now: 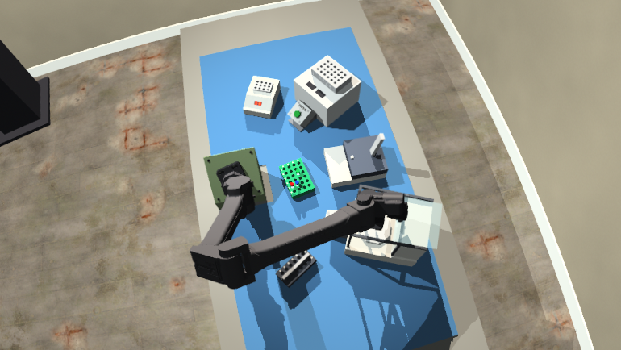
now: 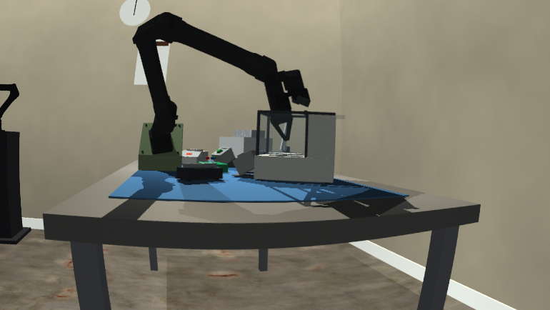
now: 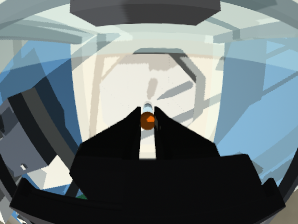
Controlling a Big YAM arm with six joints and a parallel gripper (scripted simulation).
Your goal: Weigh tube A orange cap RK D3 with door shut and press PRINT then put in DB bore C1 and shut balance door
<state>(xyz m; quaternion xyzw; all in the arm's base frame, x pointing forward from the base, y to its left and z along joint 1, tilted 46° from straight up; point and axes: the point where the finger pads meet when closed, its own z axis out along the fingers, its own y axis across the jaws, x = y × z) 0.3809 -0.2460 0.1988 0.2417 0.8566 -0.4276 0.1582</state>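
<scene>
End effector: the black two-fingered end effector [image 2: 285, 138] [image 3: 147, 112] is clamped on the tube
Tube: orange-capped, clear tube [image 3: 147, 120], between the fingertips
Balance: glass-walled white balance [image 1: 378, 252] [image 2: 294, 168] [image 3: 120, 85], its pan below the fingertips

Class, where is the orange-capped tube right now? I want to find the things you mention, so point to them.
In the wrist view, tube A [image 3: 147, 120] sits near the middle, between the gripper's [image 3: 148, 111] fingertips, above the balance's pale pan [image 3: 125, 90].

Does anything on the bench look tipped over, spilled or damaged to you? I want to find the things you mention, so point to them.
Nothing stands out: the balance [image 1: 378, 256] [image 2: 294, 168] [image 3: 86, 80] and magnet block [image 1: 295, 268] [image 2: 199, 173] sit level on the blue mat [image 1: 230, 126] [image 2: 231, 192] [image 3: 250, 85], with no visible spill or breakage.
</scene>
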